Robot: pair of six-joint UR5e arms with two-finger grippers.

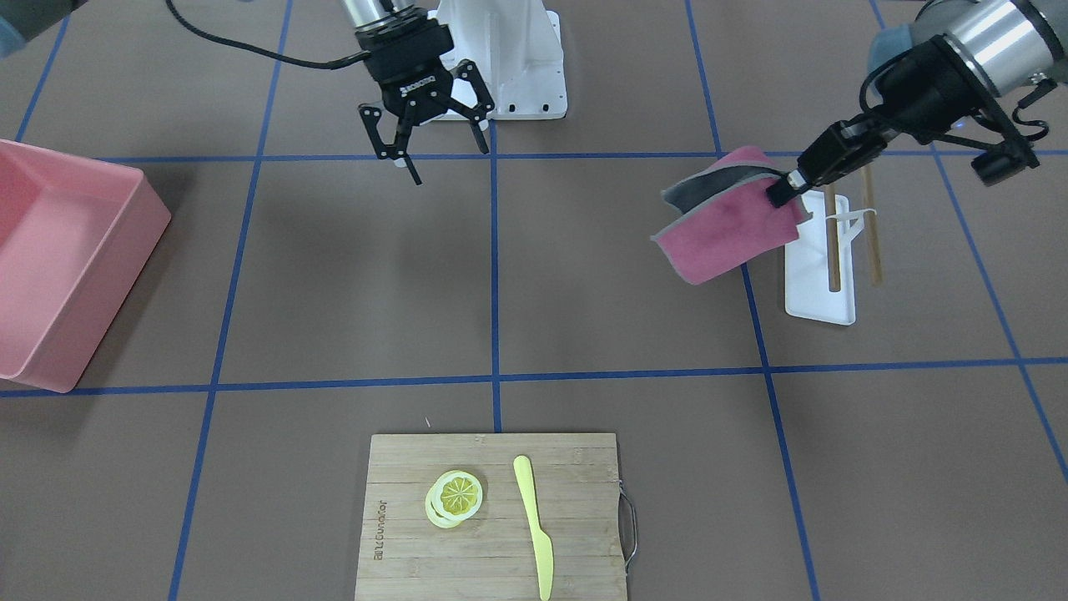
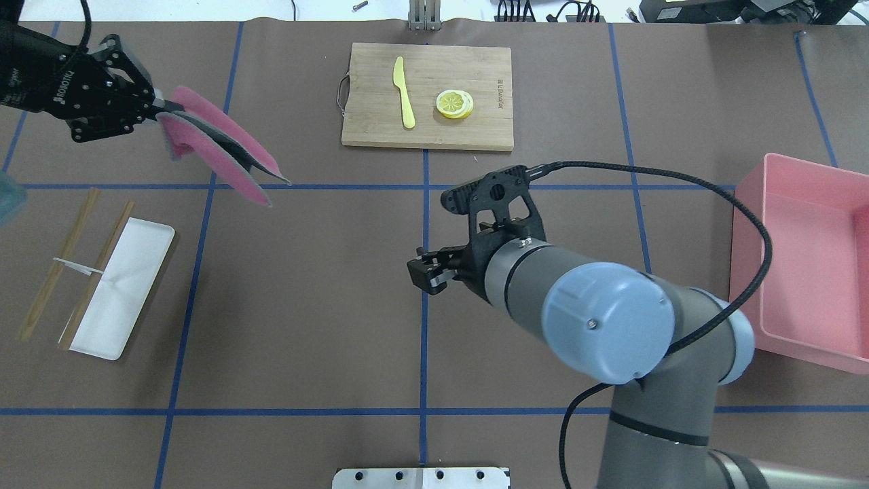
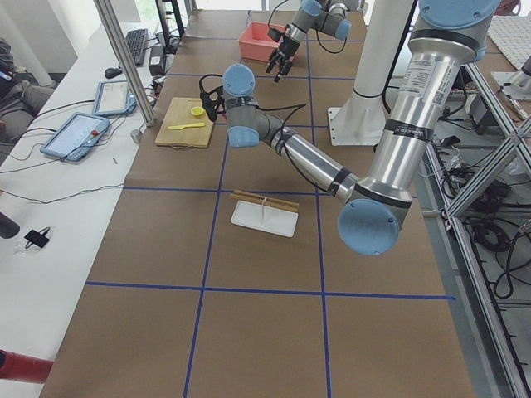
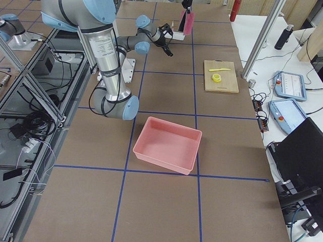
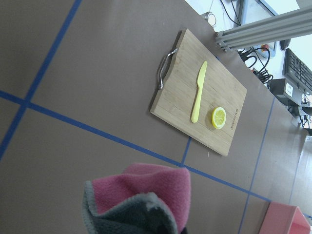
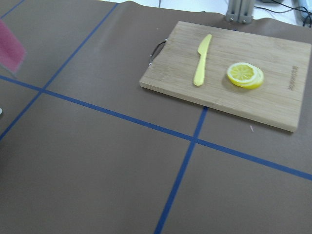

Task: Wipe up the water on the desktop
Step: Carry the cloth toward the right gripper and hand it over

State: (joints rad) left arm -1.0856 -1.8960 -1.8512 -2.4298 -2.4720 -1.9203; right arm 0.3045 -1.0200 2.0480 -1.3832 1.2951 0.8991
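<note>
**Cloth in the air, table surface dry-looking brown**

Table (image 1: pixel 367 275): flat matte brown, cut into big rectangles by thin blue tape lines; it carries everything else and fills all views.

Left end effector (image 1: pixel 780 190) is clenched on one edge of a folded cloth (image 1: pixel 734 229), pink outside w/ grey inside. The cloth hangs tilted and looks clear of the table, over a blue tape line on the robot's left side. In the left wrist view its pink and grey folds fill the bottom edge.

Just beside the cloth, toward the left arm, a white tray (image 1: pixel 822 284) lies flat. Two wooden sticks (image 1: pixel 872 242) sit at it, one on the tray and one on the table along its edge, w/ a thin white piece across both.

Right end effector (image 1: pixel 446 159) hangs above the table near the centre tape line, close to the white base plate (image 1: pixel 509 58). Its fingers are spread and it grasps nothing.

Across the table from the robot is a bamboo cutting board (image 1: pixel 492 517) w/ a metal handle. On it are stacked lemon slices (image 1: pixel 455 497) and a yellow knife (image 1: pixel 534 526), side by side, apart.

A pink bin (image 1: pixel 67 250) sits on the table at the robot's right end, well apart from the rest.
</note>
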